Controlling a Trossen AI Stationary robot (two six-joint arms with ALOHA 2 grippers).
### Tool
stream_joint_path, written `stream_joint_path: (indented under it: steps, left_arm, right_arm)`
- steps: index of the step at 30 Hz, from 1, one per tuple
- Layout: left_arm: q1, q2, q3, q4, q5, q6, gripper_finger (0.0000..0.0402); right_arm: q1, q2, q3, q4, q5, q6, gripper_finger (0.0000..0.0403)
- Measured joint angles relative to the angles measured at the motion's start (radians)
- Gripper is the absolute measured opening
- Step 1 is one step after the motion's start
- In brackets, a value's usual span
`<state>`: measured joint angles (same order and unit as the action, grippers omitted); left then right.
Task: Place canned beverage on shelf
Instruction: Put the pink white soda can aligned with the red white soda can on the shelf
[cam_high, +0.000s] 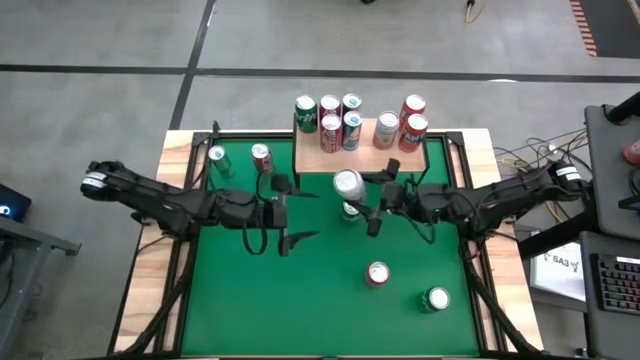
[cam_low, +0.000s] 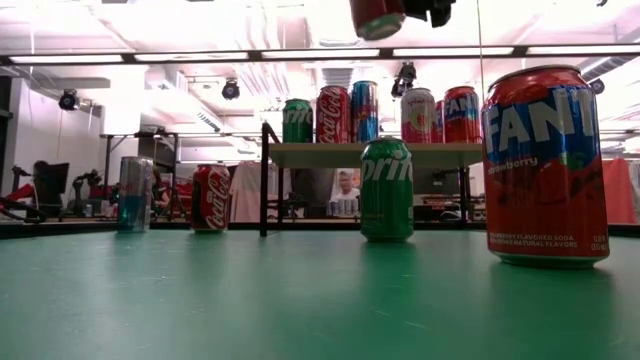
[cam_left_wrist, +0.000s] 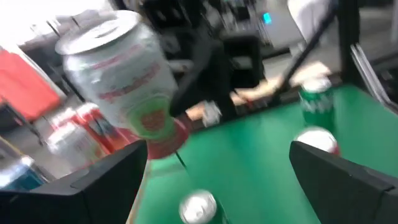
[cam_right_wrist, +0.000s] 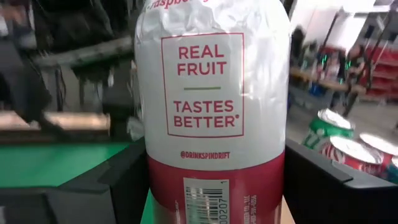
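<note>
Held can: white-and-red aluminium drink can (cam_high: 348, 184), centre of the high view, in the air just below the shelf's near edge.
Right gripper (cam_high: 374, 208): fingers clamped on this can's sides.
Left gripper (cam_high: 285, 212): fingers spread apart, holding nothing, left of centre.
Shelf: low light wooden board on black legs (cam_high: 372, 156), upper centre, bearing eight upright cans.
Green felt table (cam_high: 240, 295): five more cans standing.

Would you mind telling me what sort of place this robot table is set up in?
Probably a robotics lab or workshop. The green table stands on a bare concrete floor, a desk with a keyboard sits beside it, and the low view shows more workbenches under ceiling strip lights.
</note>
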<state>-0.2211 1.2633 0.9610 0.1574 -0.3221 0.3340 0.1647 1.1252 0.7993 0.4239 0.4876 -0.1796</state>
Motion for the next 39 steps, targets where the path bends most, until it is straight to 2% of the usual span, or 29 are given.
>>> stream_joint_path:
  steps: [5, 11, 20, 39]
  left_arm:
    - [0.022, 0.024, -0.092, 0.335, 0.027, 0.043, 0.0377]
    - [0.048, 0.085, -0.112, 0.545, 0.079, 0.046, 0.0377]
    - [0.083, 0.134, -0.08, 0.61, 0.135, -0.006, 0.0377]
    - [0.16, 0.311, 0.032, 0.68, 0.131, -0.03, 0.0375]
  right_arm:
    - [0.001, 0.011, -0.067, 0.201, -0.051, -0.051, 0.0277]
    - [0.001, 0.037, -0.07, 0.244, -0.051, -0.066, 0.0277]
    - [0.001, 0.043, -0.071, 0.247, -0.05, -0.067, 0.0277]
    - [0.001, 0.043, -0.071, 0.24, -0.05, -0.065, 0.0277]
